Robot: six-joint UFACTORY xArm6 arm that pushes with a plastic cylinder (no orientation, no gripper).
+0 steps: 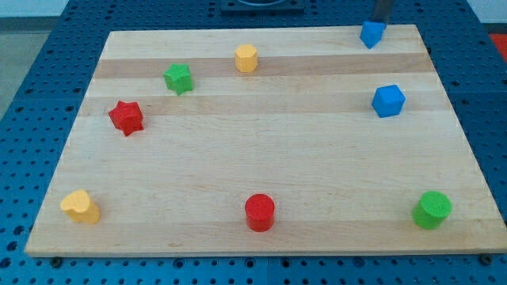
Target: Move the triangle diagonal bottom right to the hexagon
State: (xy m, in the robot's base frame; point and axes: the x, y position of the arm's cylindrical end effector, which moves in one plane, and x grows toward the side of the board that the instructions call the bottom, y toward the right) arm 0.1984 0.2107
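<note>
The blue triangle block (372, 34) sits near the board's top right corner. The yellow hexagon block (246, 58) stands near the top edge, well to the left of the triangle. My rod comes down from the view's top, and my tip (380, 21) is right at the upper side of the blue triangle, seemingly touching it.
On the wooden board (261, 150) also lie a blue cube (388, 100) at right, a green star (179, 78), a red star (126, 118), a yellow heart (81, 207), a red cylinder (260, 212) and a green cylinder (432, 210).
</note>
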